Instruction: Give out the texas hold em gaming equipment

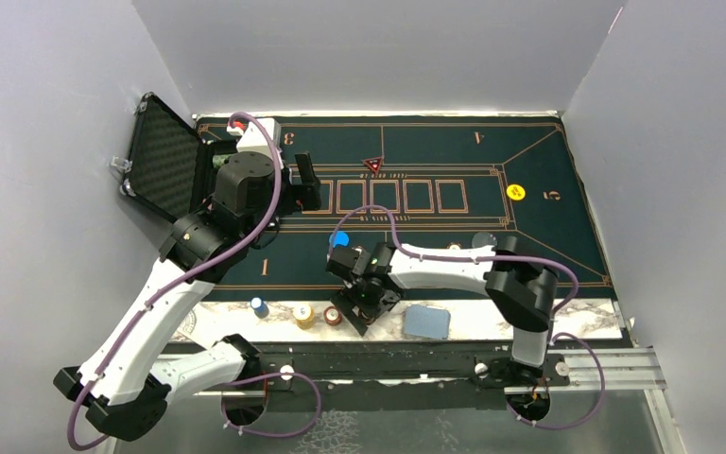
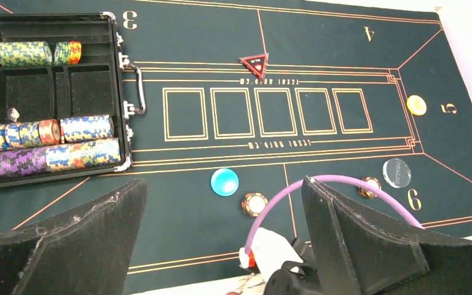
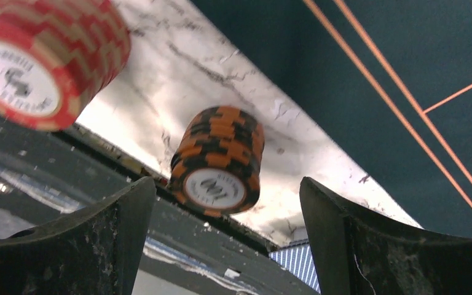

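Note:
In the right wrist view my right gripper (image 3: 224, 184) is open. A short stack of orange-and-black chips (image 3: 218, 161) stands on the marble strip just past its fingertips, with a gap on each side. A red chip stack (image 3: 43, 58) sits to the left of it, and blue-backed cards (image 3: 295, 258) show below. From above, my right gripper (image 1: 357, 307) hangs over the front strip beside the red stack (image 1: 333, 315), a yellow stack (image 1: 304, 315) and a blue stack (image 1: 259, 306). My left gripper (image 1: 307, 184) is open and empty above the mat, near the case.
The open black case (image 2: 126, 92) holds several rows of chips at the mat's far left. On the green mat (image 2: 344, 55) lie a red triangular marker (image 2: 254, 61), a yellow disc (image 2: 416, 105), a blue disc (image 2: 224, 182), a clear disc (image 2: 397, 173) and two single chips (image 2: 254, 204).

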{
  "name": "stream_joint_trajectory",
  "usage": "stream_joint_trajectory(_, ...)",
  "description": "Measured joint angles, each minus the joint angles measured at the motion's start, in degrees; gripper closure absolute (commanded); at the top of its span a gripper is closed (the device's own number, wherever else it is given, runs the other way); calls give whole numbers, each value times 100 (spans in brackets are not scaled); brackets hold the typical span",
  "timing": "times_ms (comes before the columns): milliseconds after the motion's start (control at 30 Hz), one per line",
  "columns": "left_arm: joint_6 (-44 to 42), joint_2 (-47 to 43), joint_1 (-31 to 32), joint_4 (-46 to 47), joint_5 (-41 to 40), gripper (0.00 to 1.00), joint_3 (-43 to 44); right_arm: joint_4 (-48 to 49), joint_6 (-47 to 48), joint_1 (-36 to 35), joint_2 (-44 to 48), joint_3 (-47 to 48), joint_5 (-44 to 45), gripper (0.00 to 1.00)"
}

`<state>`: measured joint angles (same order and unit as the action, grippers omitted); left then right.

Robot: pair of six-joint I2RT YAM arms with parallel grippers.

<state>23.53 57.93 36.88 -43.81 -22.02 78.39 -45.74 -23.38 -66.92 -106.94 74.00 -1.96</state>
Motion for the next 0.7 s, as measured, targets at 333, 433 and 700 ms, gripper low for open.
stream_joint_trajectory(333, 2, -44, 0, 0, 11, 1, 0, 133, -127, -66, -490, 376, 402, 33)
stream_joint_trajectory(433, -2, -50, 0, 0, 11, 1, 0, 111, -166, -74, -581, 470, 496, 38)
stream_joint_trajectory(700, -24, -50, 0, -2, 9, 1, 0, 96, -221, -81, -588, 468, 590, 41)
